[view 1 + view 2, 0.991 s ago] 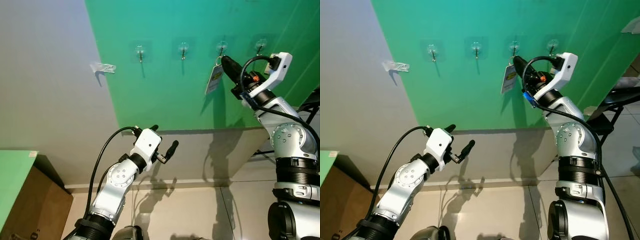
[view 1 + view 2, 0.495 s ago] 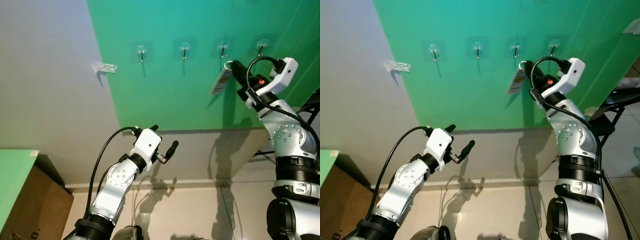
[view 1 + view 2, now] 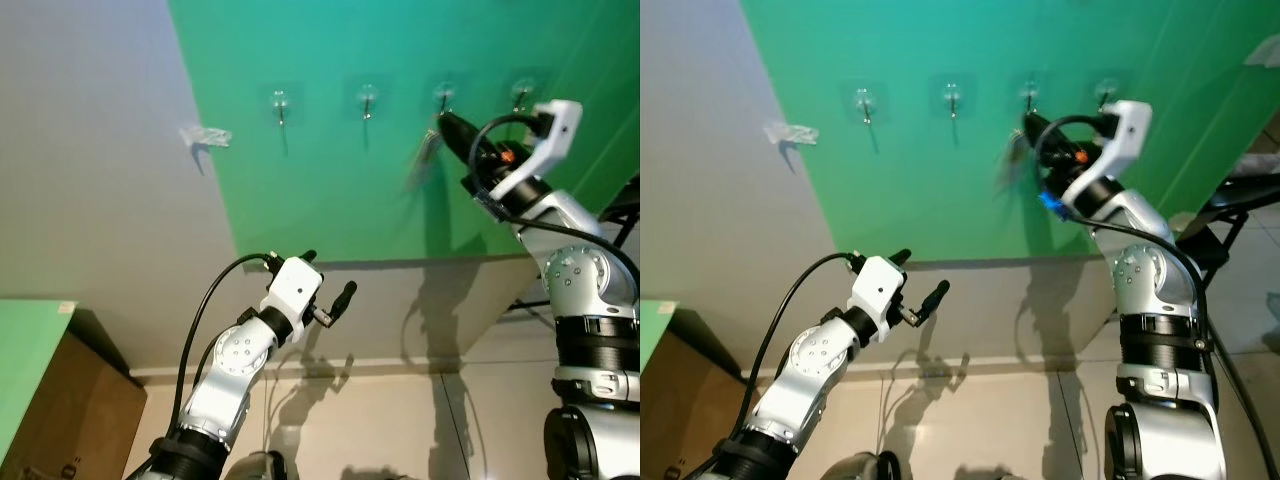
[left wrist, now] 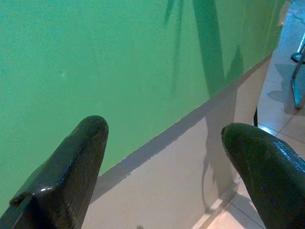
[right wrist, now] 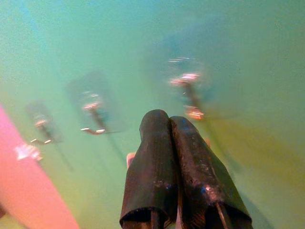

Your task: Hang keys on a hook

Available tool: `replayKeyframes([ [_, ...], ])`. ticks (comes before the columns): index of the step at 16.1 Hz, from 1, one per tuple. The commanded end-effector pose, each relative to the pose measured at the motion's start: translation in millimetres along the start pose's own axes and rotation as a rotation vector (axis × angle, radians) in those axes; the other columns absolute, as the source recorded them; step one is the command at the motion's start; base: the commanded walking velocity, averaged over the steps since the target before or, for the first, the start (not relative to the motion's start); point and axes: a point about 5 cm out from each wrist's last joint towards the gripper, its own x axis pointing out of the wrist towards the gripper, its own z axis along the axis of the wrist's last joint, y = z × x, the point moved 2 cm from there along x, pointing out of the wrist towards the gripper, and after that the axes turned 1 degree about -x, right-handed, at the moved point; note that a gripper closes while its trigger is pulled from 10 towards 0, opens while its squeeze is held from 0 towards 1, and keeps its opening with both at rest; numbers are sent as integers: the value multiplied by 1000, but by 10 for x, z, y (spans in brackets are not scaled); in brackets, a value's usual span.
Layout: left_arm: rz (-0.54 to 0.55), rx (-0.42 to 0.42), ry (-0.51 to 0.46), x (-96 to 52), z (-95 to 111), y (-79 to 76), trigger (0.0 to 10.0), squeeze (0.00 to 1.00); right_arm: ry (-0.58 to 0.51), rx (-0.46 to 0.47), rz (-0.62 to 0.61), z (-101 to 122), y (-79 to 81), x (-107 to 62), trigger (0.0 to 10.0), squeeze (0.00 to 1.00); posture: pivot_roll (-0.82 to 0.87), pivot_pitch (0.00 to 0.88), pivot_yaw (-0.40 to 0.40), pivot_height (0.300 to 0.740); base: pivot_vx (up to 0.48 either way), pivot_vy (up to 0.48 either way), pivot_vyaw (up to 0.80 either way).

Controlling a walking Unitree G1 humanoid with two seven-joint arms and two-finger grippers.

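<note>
Four clear adhesive hooks run along the green wall: one at the left (image 3: 280,100), a second (image 3: 367,97), a third (image 3: 443,94) and a fourth (image 3: 520,90). My right gripper (image 3: 445,119) is raised just below the third hook, shut on the keys. Their white tag (image 3: 424,160) hangs under the fingertips, blurred by motion. In the right wrist view the fingers (image 5: 157,157) are pressed together, with a hook (image 5: 189,90) right ahead. My left gripper (image 3: 328,275) is held low in front of the grey wall, open and holding nothing.
A piece of clear tape is stuck to the grey wall to the left of the hooks. A brown cabinet (image 3: 75,410) stands at the lower left. A black chair frame (image 3: 625,200) is at the right edge, over the tiled floor (image 3: 400,420).
My right gripper drew back right and down from the third hook, then swung left and up to it again. The tag now swings and blurs. The left arm has not moved.
</note>
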Motion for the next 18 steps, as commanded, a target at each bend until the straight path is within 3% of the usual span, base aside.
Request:
replayKeyframes([
  [1, -7, 3, 3, -14, -5, -12, 10000, 0, 15, -74, -2, 31, -25, -34, 0, 0, -41, 62, 20, 740, 0, 0, 0],
  [4, -8, 3, 2, -17, -6, -13, 10000, 0, -3, -149, -52, 89, -91, -35, 0, 0, -39, 61, 20, 740, 0, 0, 0],
  [7, -6, 3, 2, -24, -7, -15, 10000, 0, -23, -164, -121, 99, -196, -40, 0, 0, -36, 62, 19, 740, 0, 0, 0],
  [14, -4, 0, 2, -38, -8, -27, 10000, 0, -25, -180, -123, 63, -201, 24, 0, 0, -35, 72, 18, 740, 0, 0, 0],
  [18, 1, -2, 4, -39, -5, -23, 10000, 0, -80, -157, -246, 139, -358, 46, 0, 0, -31, 75, 16, 740, 0, 0, 0],
])
